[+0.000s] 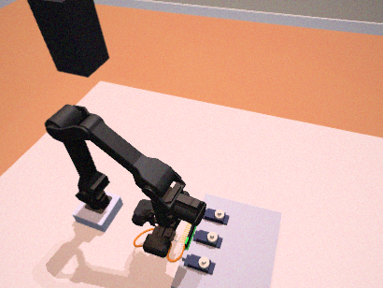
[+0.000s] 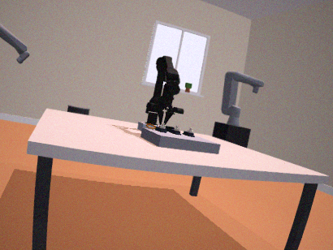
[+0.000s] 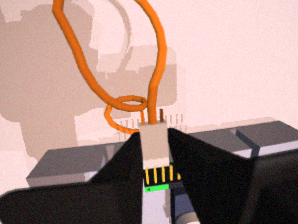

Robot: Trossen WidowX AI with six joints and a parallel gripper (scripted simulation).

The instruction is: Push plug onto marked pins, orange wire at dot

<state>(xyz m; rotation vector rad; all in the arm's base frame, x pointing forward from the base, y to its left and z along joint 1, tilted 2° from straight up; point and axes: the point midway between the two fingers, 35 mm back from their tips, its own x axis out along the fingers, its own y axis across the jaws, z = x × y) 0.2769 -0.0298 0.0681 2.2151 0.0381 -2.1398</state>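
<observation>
My gripper point(image 3: 153, 135) point(image 1: 176, 237) is shut on the white plug point(image 3: 154, 141), just in front of the pin row at the holder's near edge. In the wrist view the plug points down the frame, about square to the row. Its wires leave the back, a thin orange one at left and a brown one at right. The yellow pins point(image 3: 163, 174) show just past the plug's front. The green band point(image 3: 156, 188) has its dot at the left end and lies about in line with the plug. Whether plug and pins touch, I cannot tell. Fingers hide part of the row.
The pale holder point(image 1: 252, 234) carries dark servos with white horns, one nearest the front point(image 1: 200, 263), one in the middle point(image 1: 208, 237), one at the back point(image 1: 217, 215). The orange lead point(image 3: 161, 45) loops behind the plug. The arm's base plate point(image 1: 100, 219) stands left.
</observation>
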